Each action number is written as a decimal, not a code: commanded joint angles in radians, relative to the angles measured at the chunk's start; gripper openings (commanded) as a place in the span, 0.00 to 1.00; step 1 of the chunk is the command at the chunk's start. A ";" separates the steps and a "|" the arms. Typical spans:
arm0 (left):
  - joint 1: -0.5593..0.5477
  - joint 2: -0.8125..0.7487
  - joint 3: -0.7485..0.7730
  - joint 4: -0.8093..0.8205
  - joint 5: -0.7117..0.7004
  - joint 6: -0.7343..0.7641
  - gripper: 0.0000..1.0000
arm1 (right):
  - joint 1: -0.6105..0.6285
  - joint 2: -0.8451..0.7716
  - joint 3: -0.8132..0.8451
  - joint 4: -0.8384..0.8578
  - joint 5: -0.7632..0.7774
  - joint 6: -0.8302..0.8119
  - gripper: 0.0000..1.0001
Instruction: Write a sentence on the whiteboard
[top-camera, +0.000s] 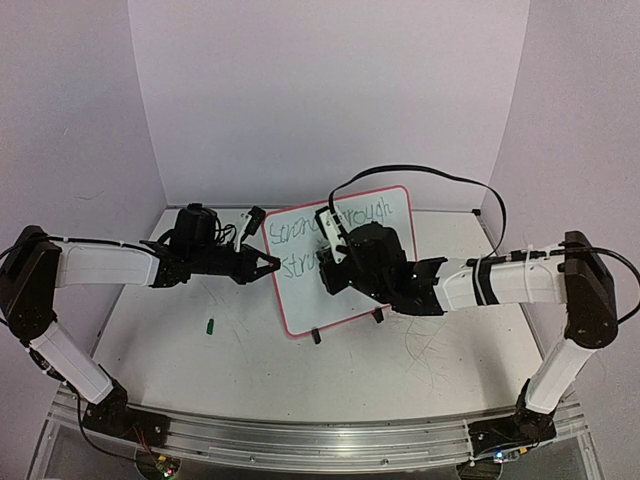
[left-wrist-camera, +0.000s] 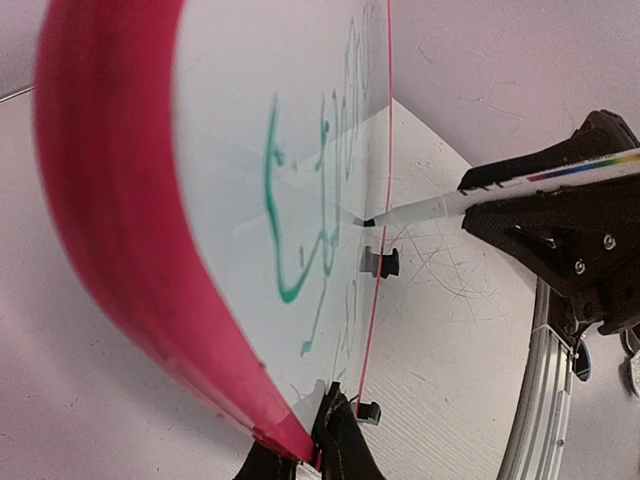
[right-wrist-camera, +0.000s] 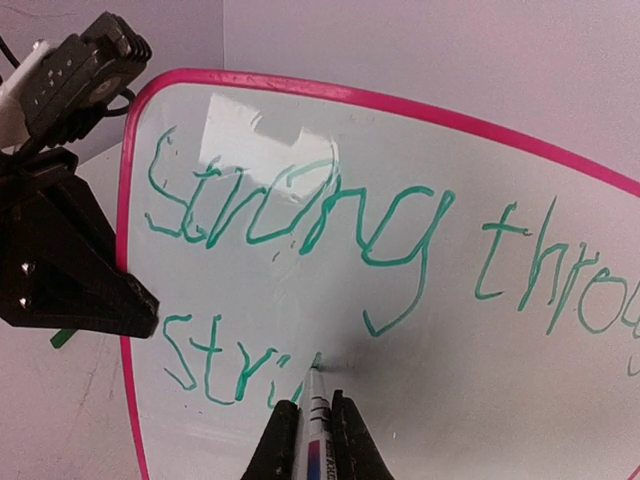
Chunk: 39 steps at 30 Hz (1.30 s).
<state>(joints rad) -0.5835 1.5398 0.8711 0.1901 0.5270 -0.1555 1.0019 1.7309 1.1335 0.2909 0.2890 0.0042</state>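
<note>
- Bench (top-camera: 430, 350): scuffed white, grey scribbles.
- Whiteboard (top-camera: 300, 300): mid-bench, twd far edge, tilted on its clip feet (top-camera: 316, 337), face twd near edge so R arm can reach it.
- L fingers (left-wrist-camera: 345, 450): pinching board's pink rim, prob. to steady it vs pen pressure.
- R fingers (right-wrist-camera: 283, 440): pressed tight on marker (right-wrist-camera: 317, 415), tip touching board.
- Sentence (right-wrist-camera: 300, 215): "Strong throu…" on top; 2nd line only "str…", unfinished.
- Black cable (top-camera: 430, 172) arcs over far side of board; small green cap(?) (top-camera: 211, 324) lies twd left edge, not in the way.
</note>
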 joint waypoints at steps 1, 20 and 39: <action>0.018 0.024 0.022 -0.069 -0.193 0.102 0.00 | -0.003 -0.007 -0.031 -0.032 -0.003 0.030 0.00; 0.019 0.030 0.023 -0.067 -0.191 0.103 0.00 | -0.015 -0.181 -0.119 0.069 -0.140 -0.037 0.00; 0.019 0.031 0.026 -0.068 -0.188 0.102 0.00 | -0.016 -0.098 -0.061 0.039 -0.145 -0.073 0.00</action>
<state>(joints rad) -0.5838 1.5406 0.8768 0.1829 0.5316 -0.1532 0.9886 1.6099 1.0289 0.3203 0.1510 -0.0639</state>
